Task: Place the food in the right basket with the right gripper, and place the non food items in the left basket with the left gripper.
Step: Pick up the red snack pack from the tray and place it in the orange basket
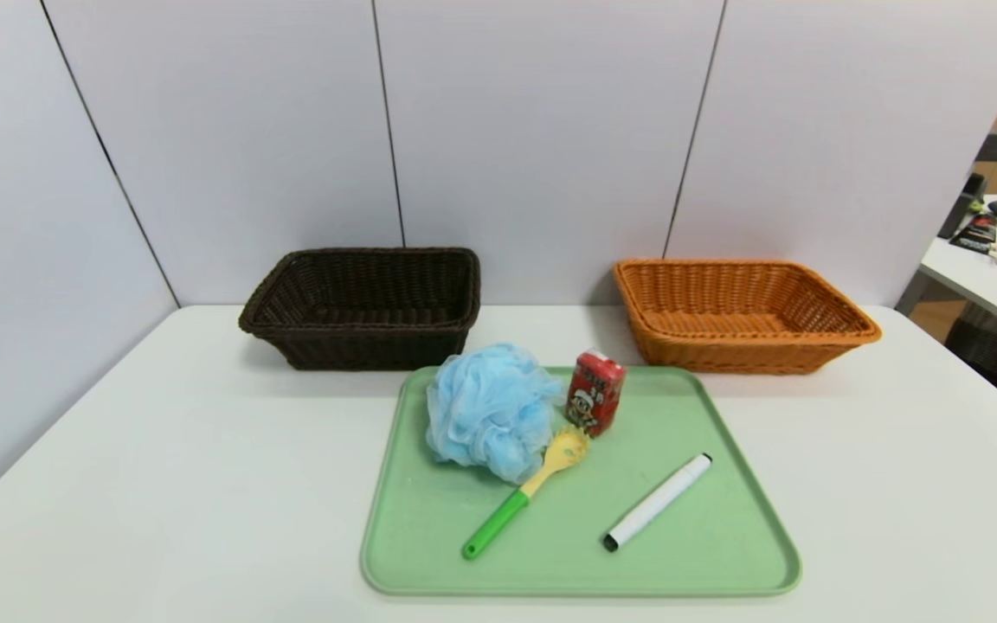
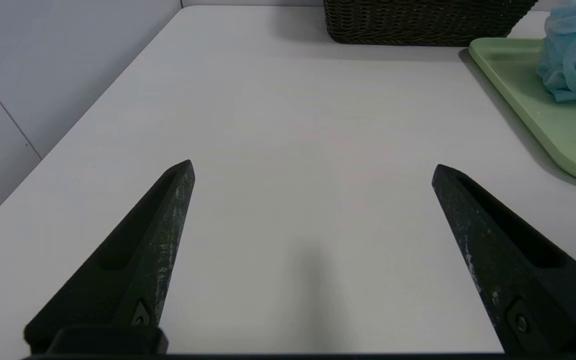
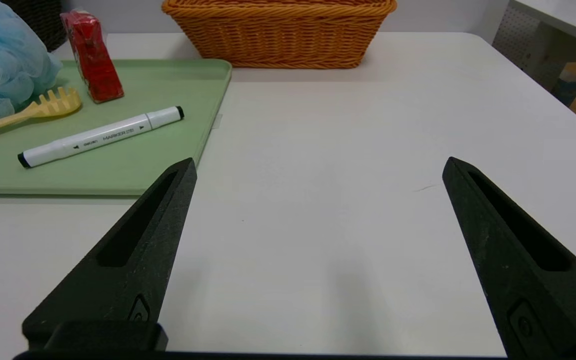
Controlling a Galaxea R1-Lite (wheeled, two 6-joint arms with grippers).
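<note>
The head view shows neither arm; only the wrist views do, each looking out over bare white table (image 1: 118, 484). The left gripper (image 2: 313, 170) hangs above the table to the left of the green tray (image 1: 723, 554), its fingers (image 2: 168, 225) spread wide with nothing between them. The right gripper (image 3: 318, 167) hangs above the table to the right of the tray, likewise spread wide and holding nothing. On the tray, the blue bath pouf (image 1: 492, 411) sits at the far left part, touching the yellow forked head of the pasta spoon (image 1: 523, 496). The spoon's long axis runs diagonally, green handle toward the tray's near edge and head toward the red snack box (image 1: 595, 391). That box stands upright near the tray's far edge, just right of the pouf; its printed face shows a cartoon figure, the writing too small to read. The white marker (image 1: 657, 502) lies right of the spoon, roughly parallel to it, one black end near, the other far; only the right wrist view lets "MARKER" be read on its barrel. Behind the tray, the dark brown basket (image 1: 365, 305) stands off its left far corner and the orange basket (image 1: 741, 313) off its right far corner, both against the wall panels (image 1: 533, 130).
</note>
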